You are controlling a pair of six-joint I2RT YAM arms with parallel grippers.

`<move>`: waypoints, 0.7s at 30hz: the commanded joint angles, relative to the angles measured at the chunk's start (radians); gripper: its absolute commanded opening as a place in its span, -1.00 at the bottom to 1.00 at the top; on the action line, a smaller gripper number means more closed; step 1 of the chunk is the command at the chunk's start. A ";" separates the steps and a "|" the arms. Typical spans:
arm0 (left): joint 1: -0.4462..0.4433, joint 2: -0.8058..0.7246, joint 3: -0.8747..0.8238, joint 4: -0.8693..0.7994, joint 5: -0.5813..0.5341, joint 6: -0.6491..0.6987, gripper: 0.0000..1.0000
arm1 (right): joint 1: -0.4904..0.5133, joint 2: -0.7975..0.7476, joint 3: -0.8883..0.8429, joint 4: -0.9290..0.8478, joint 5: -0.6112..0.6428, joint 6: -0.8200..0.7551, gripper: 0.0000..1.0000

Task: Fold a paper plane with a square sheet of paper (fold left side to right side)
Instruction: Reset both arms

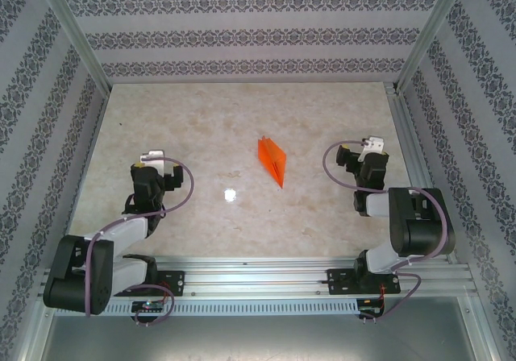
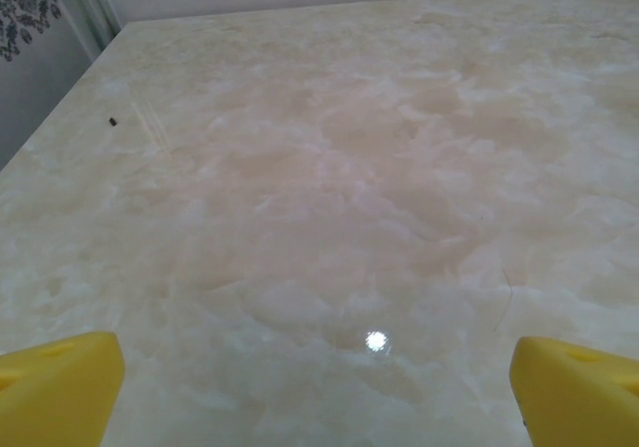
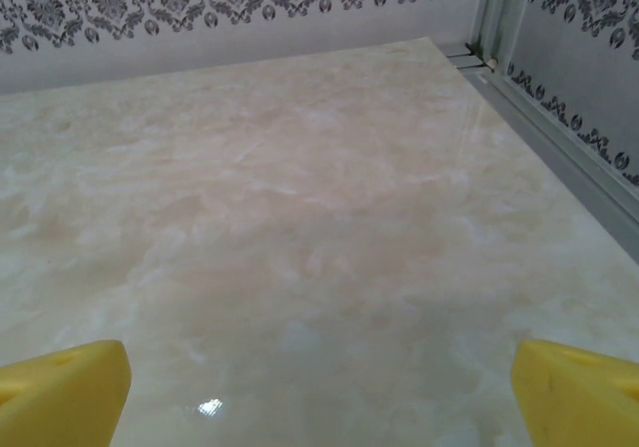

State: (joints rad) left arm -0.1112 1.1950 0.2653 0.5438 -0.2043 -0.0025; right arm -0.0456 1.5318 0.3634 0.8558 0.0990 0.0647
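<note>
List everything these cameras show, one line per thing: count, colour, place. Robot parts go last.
paper plane: one, bright orange, lying on the table between the two arms, nearer the right one.
table: one, cream marbled, under everything.
walls: three, white with grey patterned bands, at the table's far and side edges.
frame rails: several, silver metal, along the near edge and up the corners.
left arm: one, black and grey with a mauve cable, near edge, left.
right arm: one, same colours, near edge, right.
left gripper: one, yellow fingers, open, facing bare table.
right gripper: one, yellow fingers, open, facing bare table.
</note>
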 commanded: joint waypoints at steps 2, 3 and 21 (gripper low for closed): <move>0.034 0.091 0.030 0.220 0.124 0.054 1.00 | 0.007 0.005 -0.010 0.148 -0.022 -0.023 0.96; 0.039 0.112 0.033 0.247 0.135 0.055 1.00 | 0.006 0.003 -0.008 0.140 -0.022 -0.023 0.96; 0.051 0.367 0.148 0.289 0.169 0.030 1.00 | 0.012 0.004 -0.005 0.140 -0.050 -0.040 0.96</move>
State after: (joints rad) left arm -0.0723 1.5673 0.4061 0.8215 -0.0345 0.0231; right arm -0.0410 1.5326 0.3599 0.9623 0.0795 0.0483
